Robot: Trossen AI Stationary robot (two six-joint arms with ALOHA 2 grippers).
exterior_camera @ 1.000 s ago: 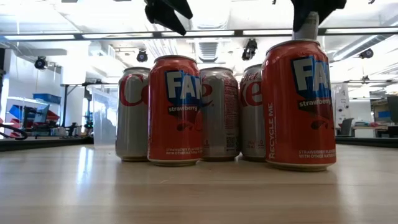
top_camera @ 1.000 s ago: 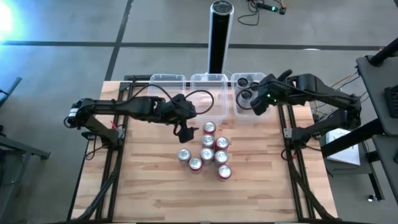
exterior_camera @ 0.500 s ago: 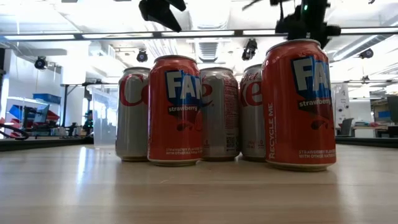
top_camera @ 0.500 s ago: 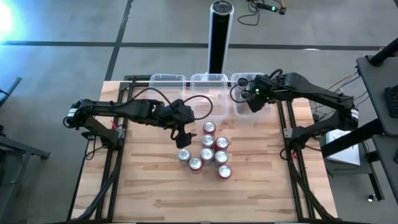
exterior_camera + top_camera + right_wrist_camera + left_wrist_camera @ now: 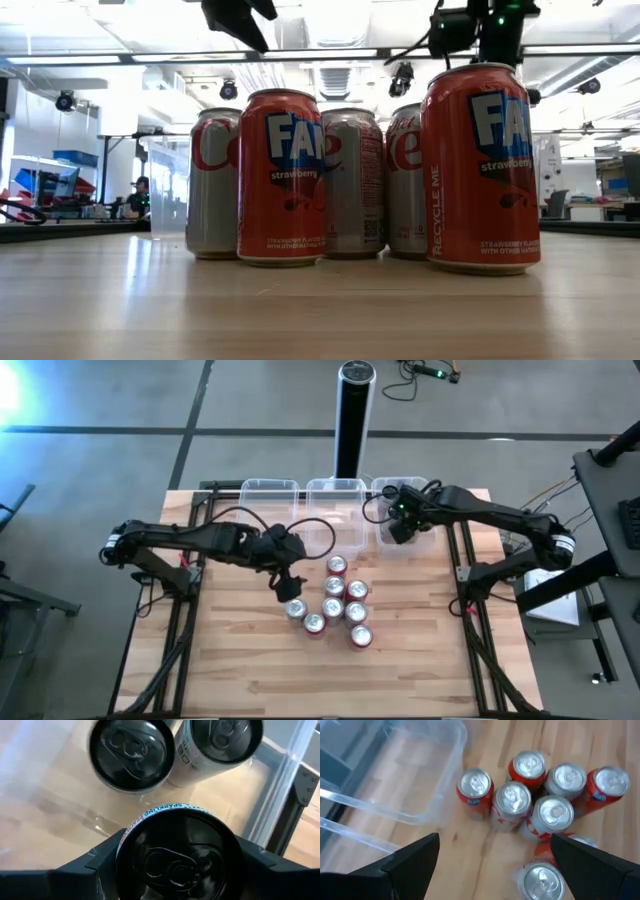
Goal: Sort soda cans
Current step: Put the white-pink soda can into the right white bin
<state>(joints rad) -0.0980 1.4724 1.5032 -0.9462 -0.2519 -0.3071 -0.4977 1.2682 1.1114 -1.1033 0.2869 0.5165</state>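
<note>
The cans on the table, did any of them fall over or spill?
No, nothing stands out. The soda cans on the table all stand upright in a tight cluster, with no spill showing. The black-topped cans in the right bin are upright too.

A lab: open room with ceiling strip lights (image 5: 330,52), desks and monitors.

Two dark arms reach inward above the desk (image 5: 240,660).

The left arm stretches from the left edge toward the middle, its left hand (image 5: 287,582) angled downward with fingers (image 5: 415,857) spread wide. The right arm extends from the right edge toward the far side, its right hand (image 5: 397,525) clasping a black-topped can (image 5: 176,856) between its fingers.
</note>
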